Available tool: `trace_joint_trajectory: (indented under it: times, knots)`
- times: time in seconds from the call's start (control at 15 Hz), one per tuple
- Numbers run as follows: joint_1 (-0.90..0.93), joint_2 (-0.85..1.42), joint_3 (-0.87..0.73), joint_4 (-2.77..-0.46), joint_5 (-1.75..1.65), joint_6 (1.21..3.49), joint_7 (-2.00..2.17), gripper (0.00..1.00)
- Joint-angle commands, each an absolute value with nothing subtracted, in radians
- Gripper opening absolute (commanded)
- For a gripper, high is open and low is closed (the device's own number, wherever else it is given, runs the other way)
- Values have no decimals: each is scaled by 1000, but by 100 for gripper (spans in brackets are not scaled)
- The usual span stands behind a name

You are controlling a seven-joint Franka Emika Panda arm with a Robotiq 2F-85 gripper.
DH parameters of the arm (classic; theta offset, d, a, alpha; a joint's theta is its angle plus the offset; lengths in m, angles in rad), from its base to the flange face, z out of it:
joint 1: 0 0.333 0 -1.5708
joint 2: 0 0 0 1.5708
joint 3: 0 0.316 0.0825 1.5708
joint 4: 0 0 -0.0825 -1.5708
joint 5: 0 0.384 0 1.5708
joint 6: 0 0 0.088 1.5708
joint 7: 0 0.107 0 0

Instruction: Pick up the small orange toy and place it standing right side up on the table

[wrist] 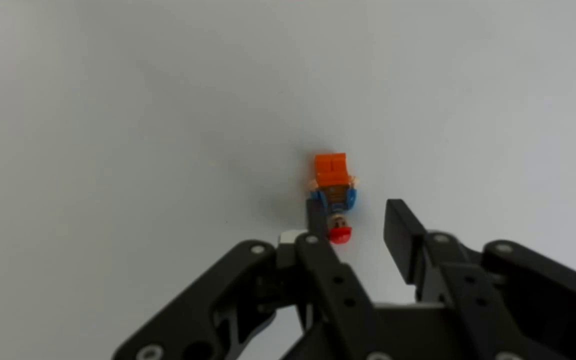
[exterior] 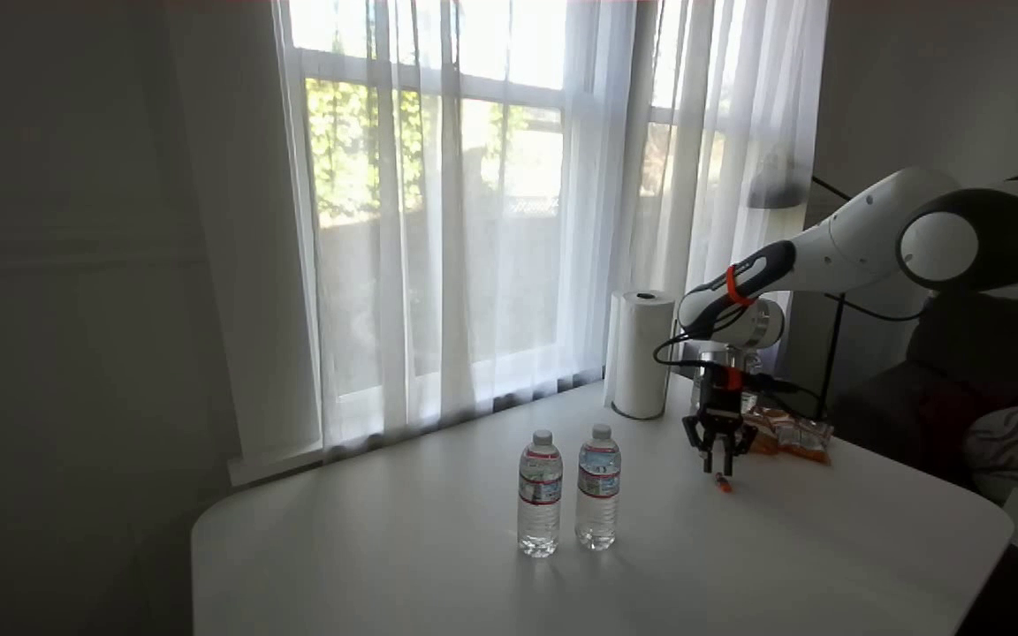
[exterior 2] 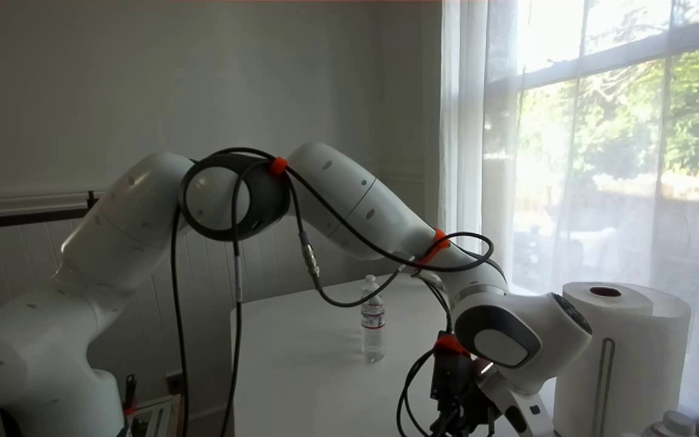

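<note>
Straight to glossy plastic on the toy [wrist: 332, 169], then over a smooth desk [exterior: 385, 556], catching clear, ribbed plastic on the bottles [exterior: 540, 495]! Across to matt paper on the roll [exterior: 644, 358], sheer cloth in the curtains [exterior: 456, 265], smooth gloss along the arm [exterior 2: 355, 193], then a matt pincer [wrist: 355, 216] with metallic screw heads [wrist: 150, 351].

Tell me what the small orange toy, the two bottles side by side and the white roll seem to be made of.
The small orange toy: likely hard plastic, perhaps glossy, given crisp moulded edges and solid colours.
The two bottles: apparently thin clear plastic, shiny, see-through and ribbed low down.
The white roll: probably paper, matte, with an overlapping outer edge.
</note>
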State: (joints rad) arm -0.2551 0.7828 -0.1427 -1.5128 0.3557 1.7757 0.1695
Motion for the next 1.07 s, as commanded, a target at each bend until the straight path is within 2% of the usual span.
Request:
trace_joint_trajectory:
  times: [0.0, 0.13, 0.2, 0.67, 0.8, 1.0]
  knots:
    - [-273, 801, -133, -1479, 363, 1753, 183, 67]
    - [-274, 802, -133, -1479, 362, 1753, 181, 68]
    - [-275, 802, -133, -1478, 361, 1753, 178, 64]
    - [-278, 808, -135, -1479, 356, 1759, 174, 5]
    - [-279, 810, -136, -1478, 354, 1757, 173, 0]
    - [-280, 809, -135, -1476, 355, 1756, 172, 3]
